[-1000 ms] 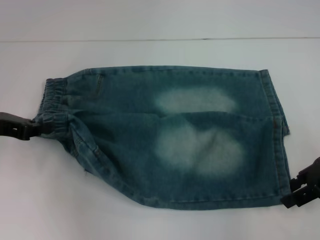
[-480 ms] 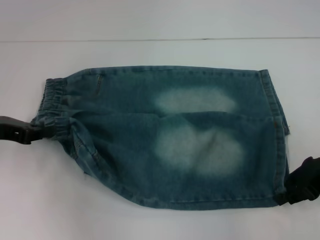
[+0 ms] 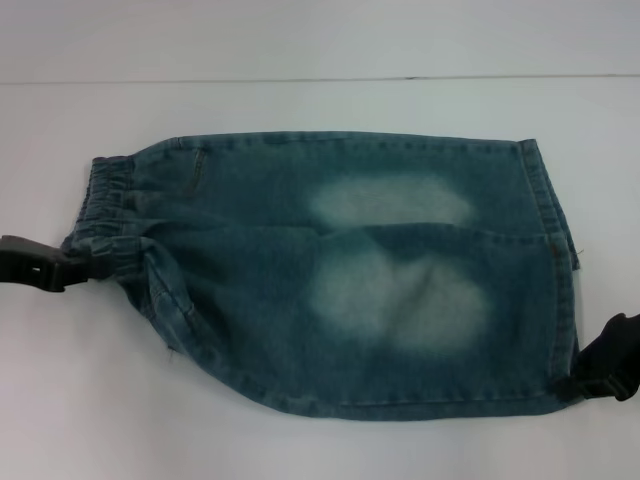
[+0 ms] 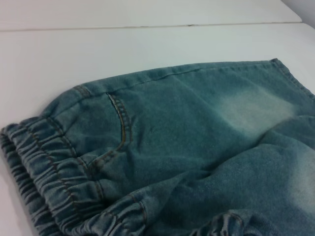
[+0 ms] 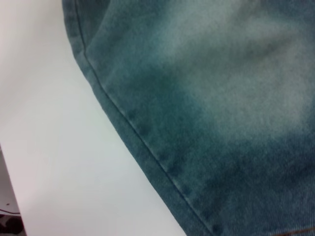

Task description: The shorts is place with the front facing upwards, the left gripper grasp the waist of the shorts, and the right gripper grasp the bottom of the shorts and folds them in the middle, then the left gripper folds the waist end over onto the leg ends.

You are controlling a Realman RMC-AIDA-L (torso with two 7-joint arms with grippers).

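Blue denim shorts [image 3: 340,275] lie flat on the white table [image 3: 320,110], with the elastic waist [image 3: 105,215] on the left and the leg ends [image 3: 555,270] on the right. My left gripper [image 3: 80,263] is at the near corner of the waist, shut on the gathered waistband, and the fabric puckers toward it. The right gripper [image 3: 578,382] touches the near corner of the leg hem. The left wrist view shows the waistband [image 4: 54,172] and a pocket seam up close. In the right wrist view the side seam [image 5: 133,128] of the shorts runs across the white table.
The table's far edge [image 3: 320,79] runs behind the shorts. Bare white tabletop surrounds the shorts on all sides.
The right gripper has shifted slightly right and up, closing in on the hem corner. My left gripper has shifted slightly at the waist. The shorts have barely moved.
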